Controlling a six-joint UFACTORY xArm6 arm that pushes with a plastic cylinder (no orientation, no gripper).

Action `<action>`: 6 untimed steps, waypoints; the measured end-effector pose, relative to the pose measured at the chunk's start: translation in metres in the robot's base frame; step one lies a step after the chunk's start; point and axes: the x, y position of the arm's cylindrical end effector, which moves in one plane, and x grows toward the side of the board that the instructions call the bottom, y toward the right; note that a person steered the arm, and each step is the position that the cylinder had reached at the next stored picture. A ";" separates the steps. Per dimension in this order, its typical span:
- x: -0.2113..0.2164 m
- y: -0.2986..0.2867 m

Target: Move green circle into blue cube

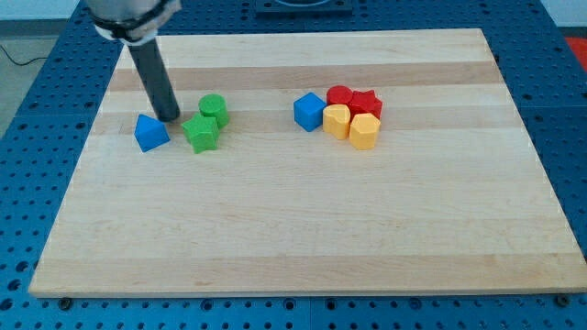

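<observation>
One green circle (214, 108) sits just right of my tip (170, 118); no jaws, no readable writing.

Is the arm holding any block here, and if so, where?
Nothing is held. My tip stands between the blue triangular block and the green circle, gripping neither.

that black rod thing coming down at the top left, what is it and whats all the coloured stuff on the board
There is one picture, from a single camera looking down at a wooden board. The black rod is the end of a robot arm. It has no pincer and holds nothing; its tip only pushes blocks. The tip sits just right of a blue triangular block, with a green star-like block and the green circle to the view's right. Further right is a cluster: the blue cube, two red blocks and two yellow blocks.
</observation>
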 end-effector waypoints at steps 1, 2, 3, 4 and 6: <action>-0.020 0.011; -0.004 0.046; 0.012 0.063; 0.012 0.064; 0.010 0.064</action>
